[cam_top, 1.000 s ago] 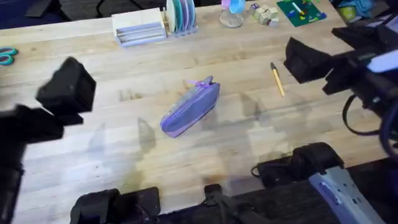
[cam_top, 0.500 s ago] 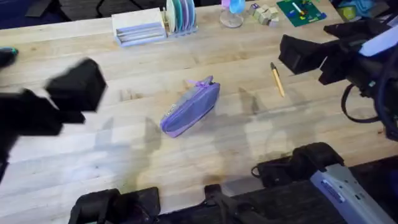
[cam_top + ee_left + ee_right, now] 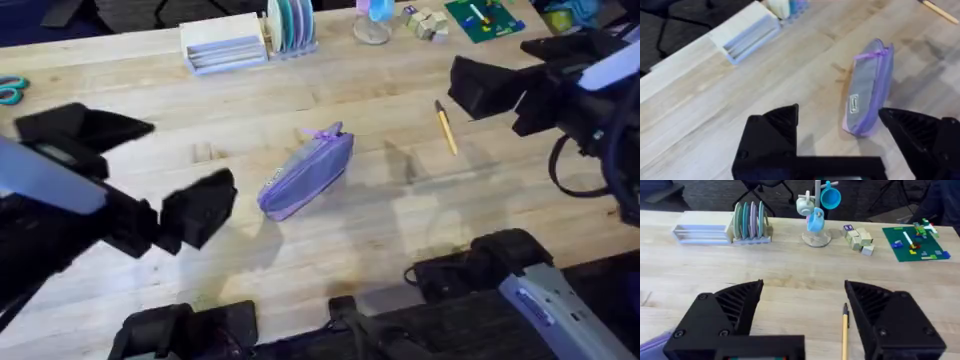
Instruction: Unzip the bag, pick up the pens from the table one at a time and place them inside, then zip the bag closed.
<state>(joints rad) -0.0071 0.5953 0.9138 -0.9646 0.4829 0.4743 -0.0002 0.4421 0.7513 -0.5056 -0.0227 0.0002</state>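
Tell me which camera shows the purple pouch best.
The left wrist view: the pouch lies whole and close, its zipper and label visible. The overhead view shows it whole but farther off; the right wrist view catches just a corner.

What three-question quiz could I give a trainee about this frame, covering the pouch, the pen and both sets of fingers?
1. True or false: the bag is already unzipped.
2. Which gripper is nearer the bag: A) left gripper B) right gripper?
3. Fill in: the pen lies on the ____, apart from the bag.

Key:
1. False; the zipper looks closed along the top in the left wrist view.
2. A.
3. table. Both sets of fingers are open and hold nothing.
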